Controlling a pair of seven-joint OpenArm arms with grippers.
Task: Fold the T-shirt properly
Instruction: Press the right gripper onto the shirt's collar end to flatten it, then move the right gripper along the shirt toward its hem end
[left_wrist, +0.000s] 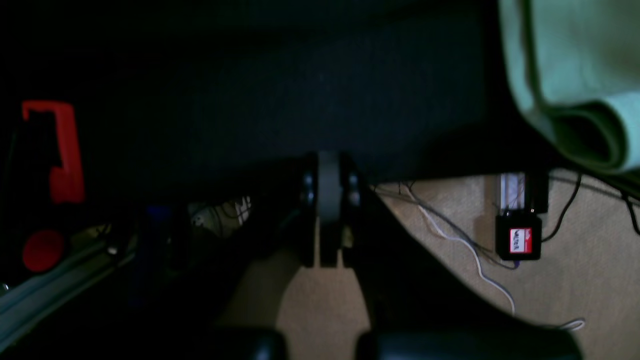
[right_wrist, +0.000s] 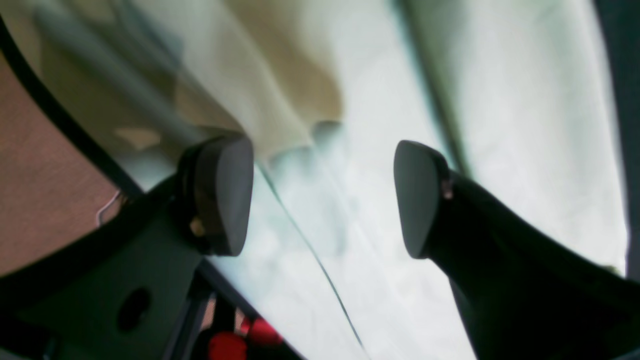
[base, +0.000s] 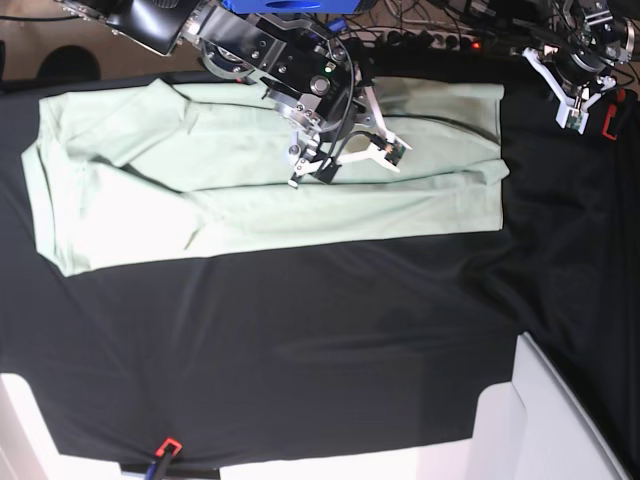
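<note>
Looking down, you see the T-shirt (base: 270, 195) spread lengthwise across the black cloth (base: 330, 340). Your right gripper (right_wrist: 322, 197) hovers over its middle with jaws spread wide, gripping nothing. Your left gripper (left_wrist: 329, 200) is clenched and empty, out past the shirt's corner above the black cloth.
</note>
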